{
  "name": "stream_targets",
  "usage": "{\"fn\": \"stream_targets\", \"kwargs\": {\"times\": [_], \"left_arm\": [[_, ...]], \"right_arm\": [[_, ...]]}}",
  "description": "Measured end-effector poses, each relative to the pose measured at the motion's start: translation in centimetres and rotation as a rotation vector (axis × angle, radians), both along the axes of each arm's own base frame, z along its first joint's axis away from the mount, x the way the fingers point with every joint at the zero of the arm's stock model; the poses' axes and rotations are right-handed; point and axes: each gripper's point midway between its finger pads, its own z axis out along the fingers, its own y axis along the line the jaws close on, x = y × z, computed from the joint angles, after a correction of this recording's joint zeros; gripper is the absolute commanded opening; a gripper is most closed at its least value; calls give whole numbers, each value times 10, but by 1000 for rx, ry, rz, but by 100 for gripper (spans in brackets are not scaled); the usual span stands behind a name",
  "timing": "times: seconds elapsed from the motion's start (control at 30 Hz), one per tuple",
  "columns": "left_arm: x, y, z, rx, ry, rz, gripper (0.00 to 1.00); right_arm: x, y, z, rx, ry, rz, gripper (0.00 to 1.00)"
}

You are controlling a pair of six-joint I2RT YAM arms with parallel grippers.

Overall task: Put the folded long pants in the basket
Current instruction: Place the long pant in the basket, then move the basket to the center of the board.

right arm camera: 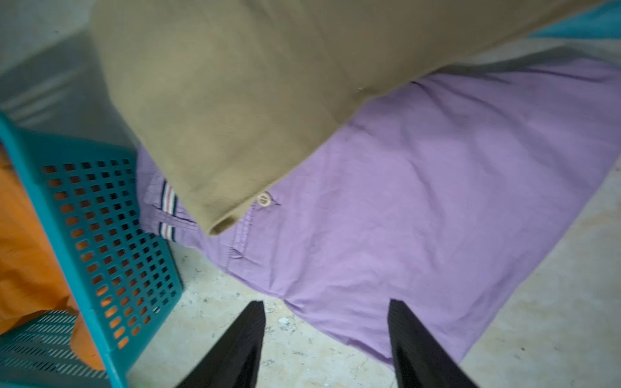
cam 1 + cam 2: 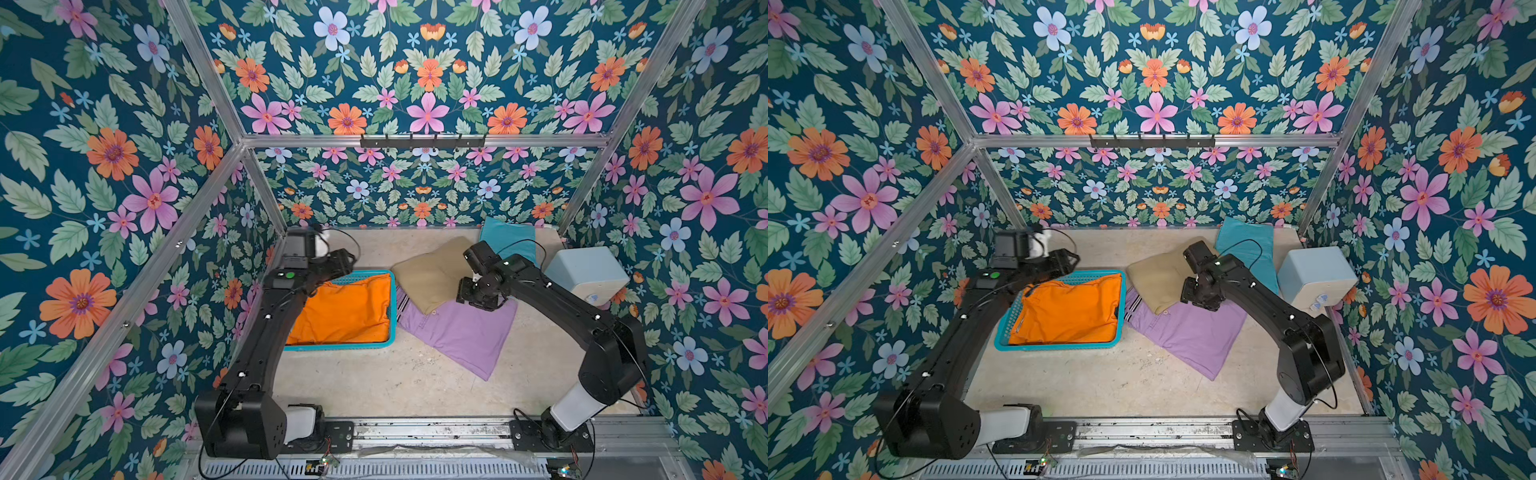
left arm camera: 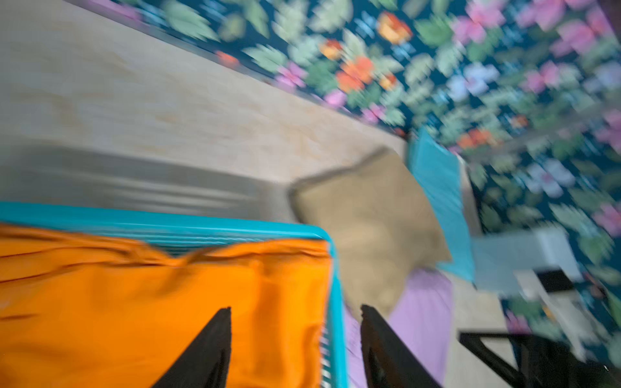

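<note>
Folded long pants are lying in four spots in both top views. The orange pair (image 2: 345, 311) is sitting inside the teal basket (image 2: 340, 346), nearly filling it. The tan pair (image 2: 428, 274) is lying just beside the basket and overlapping the lilac pair (image 2: 465, 336). The turquoise pair (image 2: 505, 243) is lying at the back of the bench (image 2: 395, 386), near a pale blue box (image 2: 586, 274). One arm is reaching over the basket's far corner, and the other is hanging over the place where tan meets lilac.

The left wrist view is blurring heavily. The left tool (image 3: 295, 312) is showing its two fingers apart and empty, above the orange pair's edge and the basket rim.

In the right wrist view, the right tool (image 1: 326, 302) is also standing apart with nothing between its fingers, above the lilac pair's near edge and bare bench. A tan corner is covering the lilac waistband.

One pair seems stowed and three are waiting, so the next pick appears to be starting. The tan pair, being on top, likely goes first. The tool would need to pinch every layer at an edge so the fold holds.
</note>
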Motion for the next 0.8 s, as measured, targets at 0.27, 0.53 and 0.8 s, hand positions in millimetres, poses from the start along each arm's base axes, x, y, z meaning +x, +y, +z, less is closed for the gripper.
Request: {"fn": "stream_targets", "kwargs": {"times": [0.27, 0.53, 0.8], "left_arm": [[-45, -168, -83, 49, 152, -397, 41], [-42, -226, -135, 146, 197, -456, 41], [9, -214, -135, 254, 158, -242, 67]], "right_arm": [[-18, -24, -39, 11, 25, -47, 61], [-29, -96, -55, 68, 26, -284, 67], [36, -104, -12, 144, -133, -269, 87]]}}
